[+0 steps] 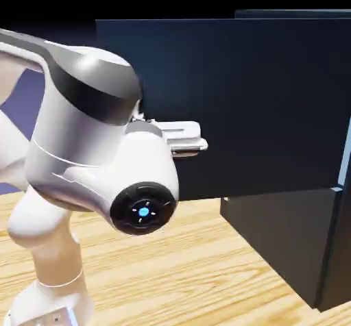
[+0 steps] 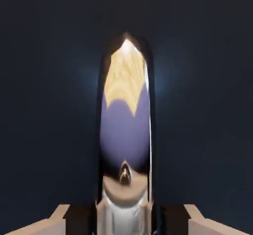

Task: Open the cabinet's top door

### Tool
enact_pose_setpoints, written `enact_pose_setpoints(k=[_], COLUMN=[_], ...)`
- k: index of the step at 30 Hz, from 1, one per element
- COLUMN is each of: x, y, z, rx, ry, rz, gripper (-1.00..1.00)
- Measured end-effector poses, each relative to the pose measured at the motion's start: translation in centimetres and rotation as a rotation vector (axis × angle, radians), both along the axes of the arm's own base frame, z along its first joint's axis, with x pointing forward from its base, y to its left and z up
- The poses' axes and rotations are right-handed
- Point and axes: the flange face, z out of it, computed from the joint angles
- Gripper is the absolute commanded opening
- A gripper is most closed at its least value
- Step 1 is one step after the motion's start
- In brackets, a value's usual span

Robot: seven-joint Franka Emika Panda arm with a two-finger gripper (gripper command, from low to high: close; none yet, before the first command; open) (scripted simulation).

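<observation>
Arm [image 1: 89, 160]: white, bulky, fills exterior view's left half; black round cap with blue light faces camera.
Gripper [image 1: 195, 140]: pale hand pokes out rightward from behind arm, against door face; in hand view [image 2: 126, 214] fingers [image 2: 47, 224] show at bottom corners, pressed together on handle.
Handle [image 2: 126, 130]: curved silver bar, upright in hand view's middle, mirrors wood grain and violet backdrop; hidden in exterior view.
Top door [image 1: 226, 98]: dark navy flat panel, swung out from cabinet, broad face toward camera, lower edge hangs above table; fills hand view [image 2: 207, 105] behind handle.
Cabinet [image 1: 288, 242]: dark navy box at exterior view's right, lower part visible beneath open door, stands on table.
Table [image 1: 192, 270]: light wood planks under arm and cabinet.
</observation>
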Motion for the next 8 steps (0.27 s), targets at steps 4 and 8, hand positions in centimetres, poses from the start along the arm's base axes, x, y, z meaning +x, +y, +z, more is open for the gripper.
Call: enact_pose_setpoints(k=[4,8], x=[0.4,0.9], y=[-3.0,-5.1], z=[0.0,0.0], rx=[0.0,0.0], ry=[0.0,0.0], rz=[0.067,0.114], gripper=[-1.0,-1.0])
